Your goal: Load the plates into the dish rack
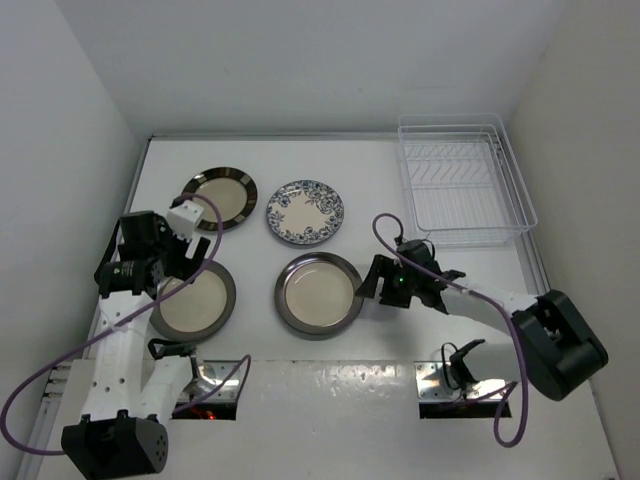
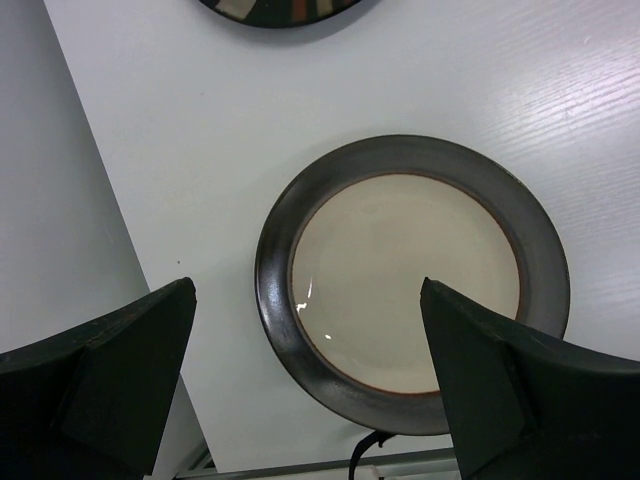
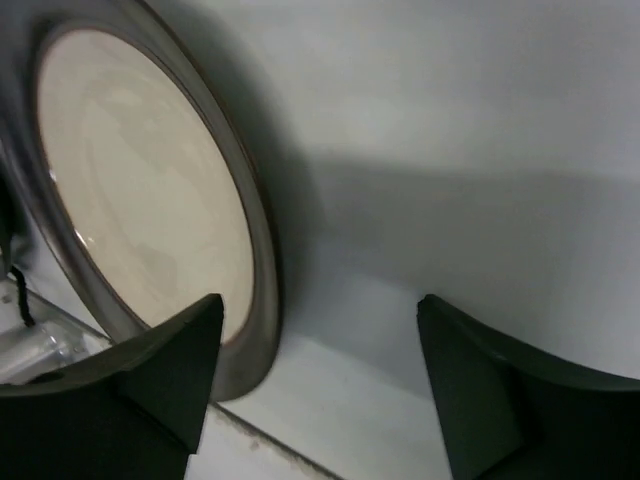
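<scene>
**Rack empty, no plate gripped yet**

All four plates flat on the table (image 1: 370,170). The dish rack (image 1: 470,237), far right corner, holds none. Right gripper (image 3: 320,320) stands parted at the near-centre plate (image 1: 319,293)'s right rim, holding nothing. Left gripper (image 2: 308,300) gapes wide above the near-left plate (image 2: 405,285).
</scene>
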Motion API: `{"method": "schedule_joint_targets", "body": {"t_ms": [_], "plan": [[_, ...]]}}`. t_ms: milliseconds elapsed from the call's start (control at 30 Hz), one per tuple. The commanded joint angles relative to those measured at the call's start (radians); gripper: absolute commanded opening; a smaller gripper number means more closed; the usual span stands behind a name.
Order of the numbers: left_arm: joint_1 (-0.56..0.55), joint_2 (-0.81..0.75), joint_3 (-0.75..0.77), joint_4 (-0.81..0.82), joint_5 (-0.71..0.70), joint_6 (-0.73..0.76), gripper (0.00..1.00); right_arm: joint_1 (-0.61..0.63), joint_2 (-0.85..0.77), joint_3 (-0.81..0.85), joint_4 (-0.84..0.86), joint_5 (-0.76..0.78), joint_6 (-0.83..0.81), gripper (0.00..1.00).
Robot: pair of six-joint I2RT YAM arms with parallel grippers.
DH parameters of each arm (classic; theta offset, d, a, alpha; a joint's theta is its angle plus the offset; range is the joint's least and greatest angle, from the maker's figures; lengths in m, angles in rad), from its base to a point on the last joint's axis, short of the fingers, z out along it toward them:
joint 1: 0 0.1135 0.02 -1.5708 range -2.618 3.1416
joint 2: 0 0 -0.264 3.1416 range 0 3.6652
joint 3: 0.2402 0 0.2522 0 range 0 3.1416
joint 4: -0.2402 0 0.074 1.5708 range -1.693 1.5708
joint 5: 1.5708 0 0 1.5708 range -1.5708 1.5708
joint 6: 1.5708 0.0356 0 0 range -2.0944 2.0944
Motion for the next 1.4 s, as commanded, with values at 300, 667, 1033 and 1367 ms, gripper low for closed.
{"method": "schedule_joint_targets", "body": {"t_ms": [300,667,1033,1367], "plan": [[0.011,-0.013,0.035,0.049,-0.017,-0.048,1.0,-0.015,0.304,-0.076,0.41,-0.168,0.146,0.57],[0.001,0.028,0.078,0.049,-0.018,-0.039,1.0,-0.046,0.405,-0.151,0.606,-0.182,0.177,0.0],[0.001,0.128,0.184,0.049,0.034,-0.011,1.0,-0.058,-0.038,0.404,-0.015,-0.018,-0.238,0.0],[-0.008,0.307,0.366,0.049,0.052,-0.011,1.0,-0.337,0.057,0.91,-0.144,-0.001,-0.412,0.0]]}}
